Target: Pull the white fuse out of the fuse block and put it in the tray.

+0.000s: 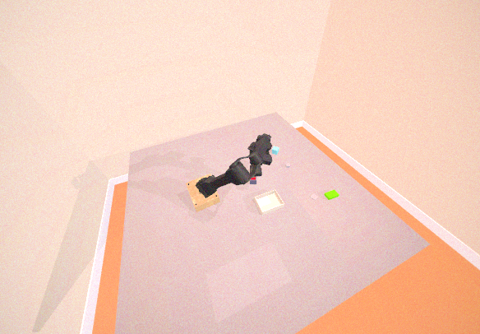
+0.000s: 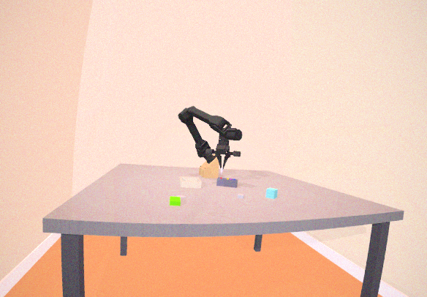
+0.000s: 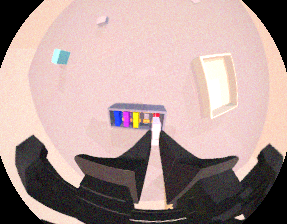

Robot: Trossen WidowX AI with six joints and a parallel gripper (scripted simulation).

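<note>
My gripper is shut on the white fuse, which hangs upright from the fingertips, above the fuse block. In the wrist view the blue fuse, magenta fuse and yellow fuse stand in the block. The slot beside the yellow fuse is empty. The red fuse is at the block's end, mostly hidden behind the white fuse. The cream tray is empty, to the block's right in the wrist view.
A cyan cube and a small pale block lie beyond the fuse block. A green block lies beyond the tray. A wooden block is at the arm's base.
</note>
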